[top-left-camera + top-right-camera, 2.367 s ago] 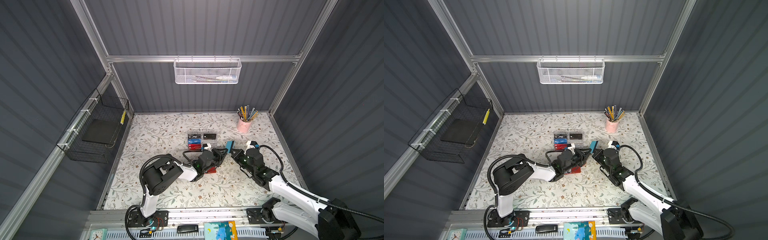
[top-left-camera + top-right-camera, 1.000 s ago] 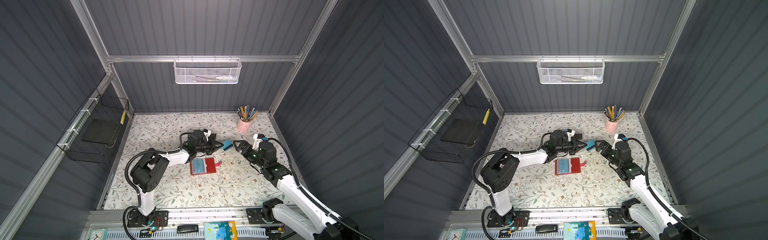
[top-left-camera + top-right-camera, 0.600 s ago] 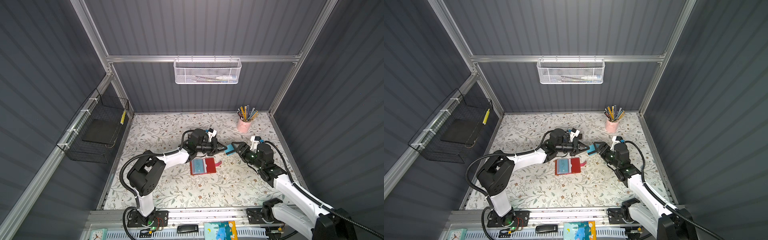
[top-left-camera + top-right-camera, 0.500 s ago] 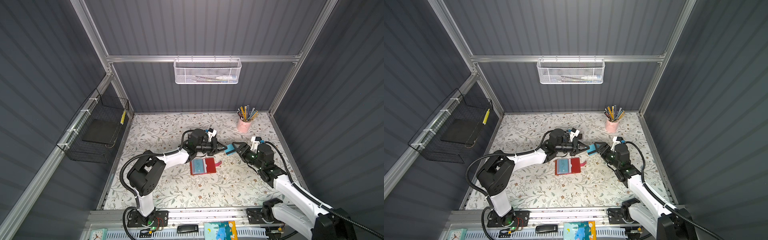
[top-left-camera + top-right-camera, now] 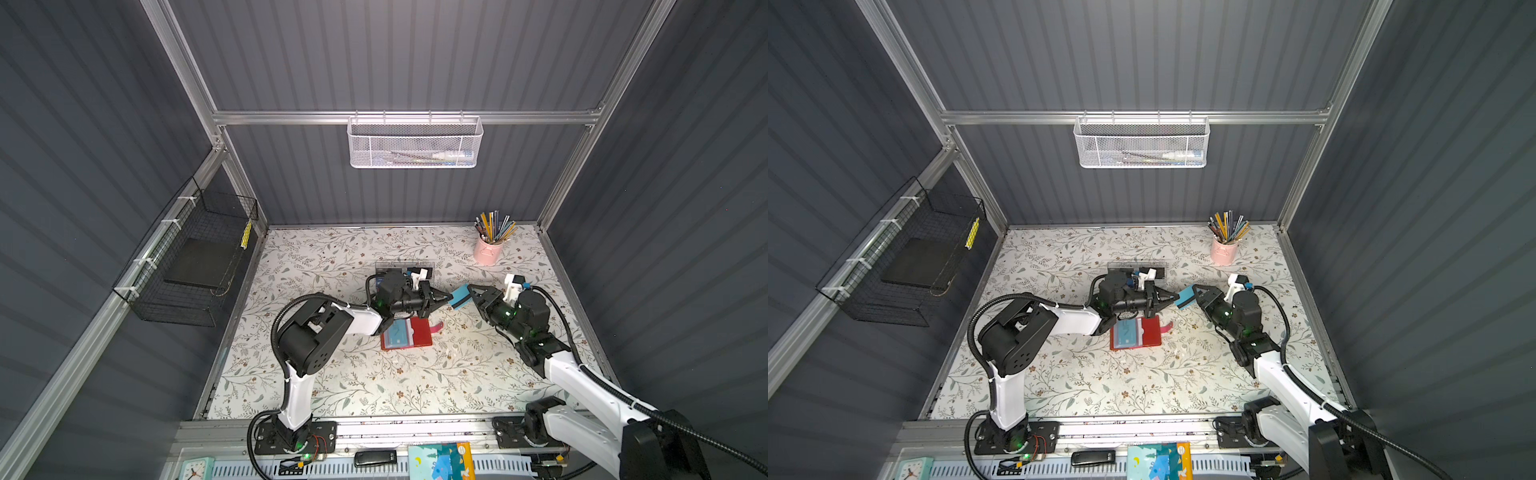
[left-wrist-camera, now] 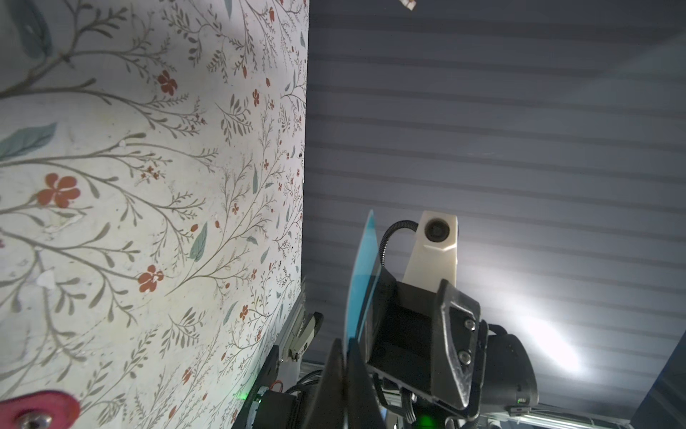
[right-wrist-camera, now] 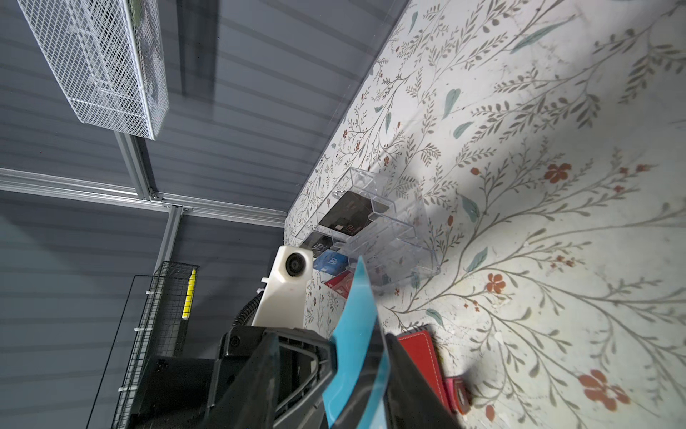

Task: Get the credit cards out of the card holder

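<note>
Right wrist view: a teal credit card bridges two claws mid-air, and it could drop or spring away if the left claw lets go before its partner bites (the plastic looks bowed). Left claw is pinched tight on the card's edge; the right claw stands half-narrowed around it, grip unclear. Beneath the left claw lies the red card holder, a second card inside.

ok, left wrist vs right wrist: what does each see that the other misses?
Left wrist only: the right arm's wrist camera. Right wrist only: the left arm's wrist camera, the clear rack, the white mesh basket, the red cover of the card holder. Both: the teal card, the floral table, the pink strap tab.
</note>
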You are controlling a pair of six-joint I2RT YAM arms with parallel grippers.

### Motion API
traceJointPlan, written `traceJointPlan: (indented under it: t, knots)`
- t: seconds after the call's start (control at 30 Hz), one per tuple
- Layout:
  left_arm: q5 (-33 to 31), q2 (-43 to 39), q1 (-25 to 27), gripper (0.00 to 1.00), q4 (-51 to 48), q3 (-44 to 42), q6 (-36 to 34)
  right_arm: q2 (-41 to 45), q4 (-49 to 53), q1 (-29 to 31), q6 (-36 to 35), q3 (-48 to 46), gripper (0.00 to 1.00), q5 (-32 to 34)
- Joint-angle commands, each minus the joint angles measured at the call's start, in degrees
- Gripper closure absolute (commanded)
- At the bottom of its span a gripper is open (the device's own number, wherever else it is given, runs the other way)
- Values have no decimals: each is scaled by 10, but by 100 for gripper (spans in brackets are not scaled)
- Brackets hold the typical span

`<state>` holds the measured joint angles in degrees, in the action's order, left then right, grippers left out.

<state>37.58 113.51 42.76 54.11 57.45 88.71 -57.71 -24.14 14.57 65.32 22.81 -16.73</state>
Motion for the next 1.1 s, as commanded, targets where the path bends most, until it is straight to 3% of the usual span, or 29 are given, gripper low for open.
traceJointPlan:
  t: [0.0,0.3,0.47,0.57,0.77,0.87,0.93,1.07]
  knots:
    - [-13,-6,-2,100,44,-2,32,2,-35,-5,3,-3,59,-13]
    - [-13,-1,-2,100,46,3,39,-8,-37,-14,0,1,78,-19]
    - [-14,1,-2,100,47,6,41,-15,-32,-15,-1,6,93,-20]
    - [-18,1,-2,89,36,4,32,-16,-30,-15,0,7,100,-19]
    - [-33,-11,-5,52,-21,6,-5,-7,3,-16,-5,15,100,-9]
    - [-56,-33,-8,28,-76,3,-44,4,16,-15,-4,15,100,7]
    - [-86,-58,-10,1,-122,-4,-70,12,13,-16,4,10,100,22]
    - [-165,-96,7,0,-157,-22,-76,31,21,-11,11,8,100,77]
